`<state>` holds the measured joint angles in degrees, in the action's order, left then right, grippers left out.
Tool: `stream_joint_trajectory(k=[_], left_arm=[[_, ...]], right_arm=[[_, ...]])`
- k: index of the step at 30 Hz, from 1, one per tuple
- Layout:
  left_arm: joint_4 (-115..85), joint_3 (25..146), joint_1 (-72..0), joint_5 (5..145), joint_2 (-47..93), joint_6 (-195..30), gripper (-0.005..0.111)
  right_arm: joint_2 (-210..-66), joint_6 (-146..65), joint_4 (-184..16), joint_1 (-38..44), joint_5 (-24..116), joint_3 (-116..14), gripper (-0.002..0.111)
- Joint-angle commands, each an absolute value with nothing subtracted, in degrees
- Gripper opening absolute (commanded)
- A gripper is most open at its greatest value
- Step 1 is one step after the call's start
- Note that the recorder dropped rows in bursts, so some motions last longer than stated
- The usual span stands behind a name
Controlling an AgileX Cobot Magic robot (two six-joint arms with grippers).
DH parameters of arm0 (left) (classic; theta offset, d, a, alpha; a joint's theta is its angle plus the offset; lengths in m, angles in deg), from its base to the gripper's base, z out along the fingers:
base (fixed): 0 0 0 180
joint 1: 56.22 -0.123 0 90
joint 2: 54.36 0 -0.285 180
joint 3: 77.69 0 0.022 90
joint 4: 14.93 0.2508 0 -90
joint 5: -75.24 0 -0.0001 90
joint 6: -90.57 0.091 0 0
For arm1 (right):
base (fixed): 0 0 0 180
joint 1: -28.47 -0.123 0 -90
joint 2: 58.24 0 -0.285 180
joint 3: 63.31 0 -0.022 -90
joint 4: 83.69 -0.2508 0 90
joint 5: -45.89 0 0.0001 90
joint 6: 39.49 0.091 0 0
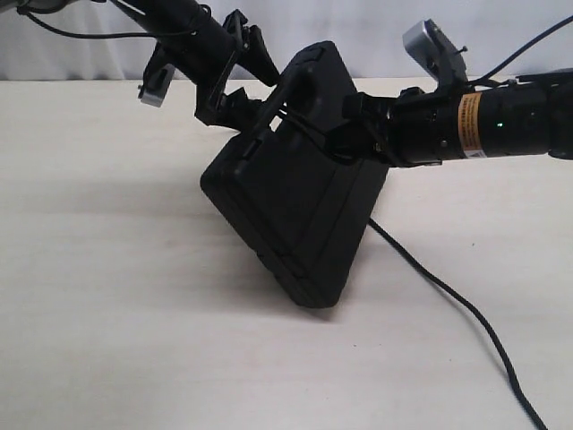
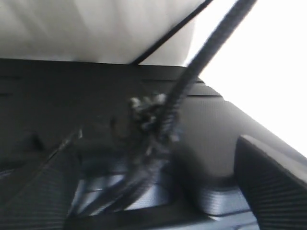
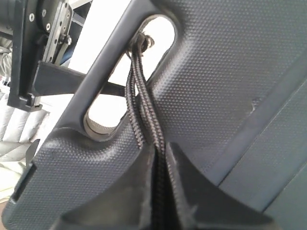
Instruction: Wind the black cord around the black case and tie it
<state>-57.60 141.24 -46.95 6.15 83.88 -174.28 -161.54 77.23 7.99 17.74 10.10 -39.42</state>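
The black case (image 1: pixel 304 206) stands tilted on its lower edge on the table, its handle end raised between both grippers. My right gripper (image 1: pixel 347 125) is shut on two strands of the black cord (image 3: pixel 144 110), which run up through the slot handle (image 3: pixel 103 112) to a frayed knot (image 3: pixel 142 40). In the right wrist view the gripper (image 3: pixel 159 158) pinches the strands between its fingers. My left gripper (image 1: pixel 253 85) is at the case's upper left edge, open. In the blurred left wrist view the knot (image 2: pixel 148 115) hangs between its spread fingers (image 2: pixel 273 182). The cord's free length (image 1: pixel 466 305) trails across the table.
The light wooden table (image 1: pixel 107 296) lies all around the case. A pale curtain backdrop (image 1: pixel 358 27) runs along the far edge. The right arm (image 1: pixel 501 121) stretches in from the right, just above the trailing cord.
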Motion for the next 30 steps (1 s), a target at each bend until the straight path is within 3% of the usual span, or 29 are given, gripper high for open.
stream_joint_trajectory(k=[1,8,15,21,24,27,30], left_arm=[[-58.0,141.2,-46.9,9.1,83.1,-174.7,0.084],[-58.0,141.2,-47.0,12.7,83.1,-173.4,0.084],[-56.6,141.2,-50.2,5.3,82.0,-144.3,0.084],[-29.8,141.2,-50.2,5.3,72.7,-137.5,0.084],[-25.3,141.2,-50.2,5.3,69.4,-116.3,0.084],[-35.4,140.9,-48.7,5.3,68.5,-83.6,0.084],[-37.7,139.0,-45.4,5.3,68.4,-69.4,0.084]], right_arm=[[-161.5,76.6,7.6,17.7,10.0,-39.7,0.004],[-161.5,76.6,7.6,17.7,10.0,-39.7,0.004],[-161.5,76.6,7.3,17.8,11.0,-39.7,0.004],[-161.5,76.6,7.2,17.8,11.7,-39.7,0.004],[-161.5,76.6,7.2,17.8,11.7,-39.7,0.004],[-161.5,76.6,6.9,17.8,11.4,-40.5,0.004],[-161.5,76.6,7.0,17.7,10.0,-41.3,0.004]])
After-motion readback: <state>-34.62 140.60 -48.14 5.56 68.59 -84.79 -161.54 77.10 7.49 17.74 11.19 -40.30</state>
